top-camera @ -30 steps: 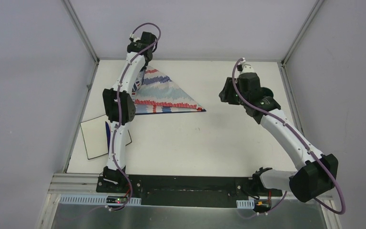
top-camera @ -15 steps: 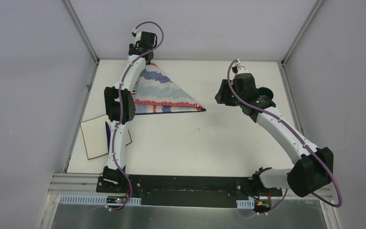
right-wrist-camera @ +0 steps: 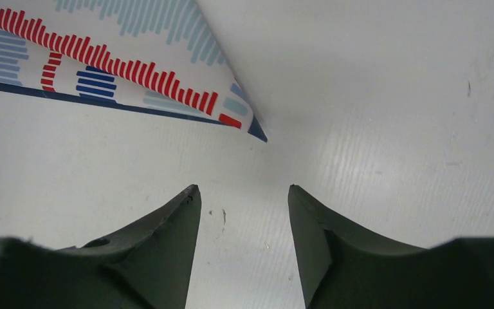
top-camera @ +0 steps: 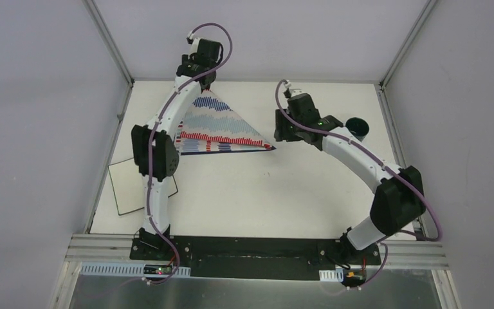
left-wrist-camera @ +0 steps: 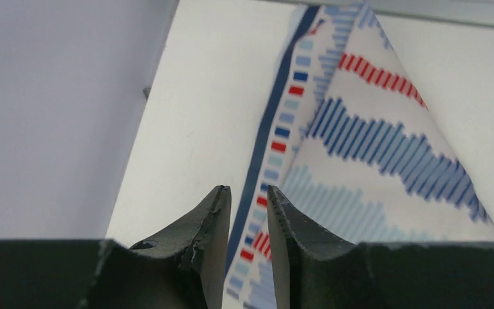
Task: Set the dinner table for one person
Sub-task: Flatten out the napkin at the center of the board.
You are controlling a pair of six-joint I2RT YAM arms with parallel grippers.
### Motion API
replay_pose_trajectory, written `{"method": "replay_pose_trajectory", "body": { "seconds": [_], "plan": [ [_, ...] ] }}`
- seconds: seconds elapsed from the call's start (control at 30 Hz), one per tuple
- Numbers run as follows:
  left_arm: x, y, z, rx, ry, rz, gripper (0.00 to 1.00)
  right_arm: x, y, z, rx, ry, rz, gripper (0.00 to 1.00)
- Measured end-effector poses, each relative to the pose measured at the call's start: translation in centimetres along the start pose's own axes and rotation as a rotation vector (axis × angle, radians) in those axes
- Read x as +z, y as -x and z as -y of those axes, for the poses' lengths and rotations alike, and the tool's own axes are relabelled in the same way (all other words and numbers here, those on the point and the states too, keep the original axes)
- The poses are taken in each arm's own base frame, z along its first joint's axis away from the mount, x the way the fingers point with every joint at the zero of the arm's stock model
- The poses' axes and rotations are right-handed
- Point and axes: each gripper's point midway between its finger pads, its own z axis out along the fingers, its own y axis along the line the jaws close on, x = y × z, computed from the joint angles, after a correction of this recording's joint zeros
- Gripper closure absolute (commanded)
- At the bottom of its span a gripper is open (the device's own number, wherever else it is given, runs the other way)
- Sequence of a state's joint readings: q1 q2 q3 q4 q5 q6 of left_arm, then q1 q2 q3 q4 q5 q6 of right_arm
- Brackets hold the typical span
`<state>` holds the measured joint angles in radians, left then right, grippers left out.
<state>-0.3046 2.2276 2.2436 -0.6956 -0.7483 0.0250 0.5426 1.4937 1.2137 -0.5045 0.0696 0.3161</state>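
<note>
A striped red-blue-white cloth, folded into a triangle, lies at the back left of the dinner table. My left gripper holds up the cloth's far corner. In the left wrist view its jaws are shut, and the cloth runs up between them, pinched. My right gripper is just beside the cloth's right corner. In the right wrist view it is open over bare table, with the cloth's pointed corner a little ahead of the fingertips.
A white square plate lies at the left edge, partly under the left arm. A dark cup stands at the back right, behind the right arm. Grey rails and walls border the table.
The left gripper still holds the cloth's far corner, shifting slightly back. The right arm has swung left to the cloth's right corner, its jaws widening and the dark cup uncovered.
</note>
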Motion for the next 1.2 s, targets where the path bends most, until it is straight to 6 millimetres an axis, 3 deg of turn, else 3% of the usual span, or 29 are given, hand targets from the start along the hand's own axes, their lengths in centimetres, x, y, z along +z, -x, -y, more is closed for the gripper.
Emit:
{"method": "replay_pose_trajectory", "body": {
  "seconds": [0.17, 0.3, 0.37, 0.43, 0.6, 0.77, 0.9, 1.0, 1.13, 1.2],
  "plan": [
    [-11.3, 0.8, -1.1, -0.063, -0.126, 0.034, 0.71, 2.5, 1.8, -2.9, -0.144, -0.036, -0.031, 0.44],
    [-20.2, 2.7, -2.7, -0.145, -0.250, 0.126, 0.71, 4.4, 2.4, -4.0, -0.241, -0.089, -0.049, 0.44],
    [-23.4, 3.6, -4.7, -0.207, -0.290, 0.172, 0.72, 5.4, 2.2, -4.2, -0.275, -0.112, -0.069, 0.44],
    [-25.2, 4.4, -7.2, -0.266, -0.303, 0.207, 0.73, 6.4, 1.6, -4.4, -0.304, -0.128, -0.096, 0.44],
    [-28.0, 5.5, -13.4, -0.394, -0.305, 0.299, 0.72, 8.9, -0.7, -4.4, -0.359, -0.158, -0.186, 0.44],
    [-30.3, 6.6, -16.4, -0.461, -0.334, 0.377, 0.70, 10.2, -1.5, -4.6, -0.390, -0.159, -0.228, 0.44],
    [-30.4, 5.7, -16.8, -0.464, -0.335, 0.381, 0.70, 10.7, -0.1, -6.2, -0.404, -0.134, -0.202, 0.44],
    [-29.7, 4.4, -15.7, -0.428, -0.343, 0.353, 0.70, 11.2, 0.6, -7.2, -0.411, -0.121, -0.177, 0.44],
    [-28.3, 2.5, -13.6, -0.372, -0.349, 0.302, 0.70, 12.1, 0.1, -7.3, -0.430, -0.127, -0.190, 0.45],
    [-27.8, 1.9, -12.8, -0.355, -0.352, 0.284, 0.70, 13.0, -0.5, -6.9, -0.434, -0.138, -0.207, 0.54]
  ]
}}
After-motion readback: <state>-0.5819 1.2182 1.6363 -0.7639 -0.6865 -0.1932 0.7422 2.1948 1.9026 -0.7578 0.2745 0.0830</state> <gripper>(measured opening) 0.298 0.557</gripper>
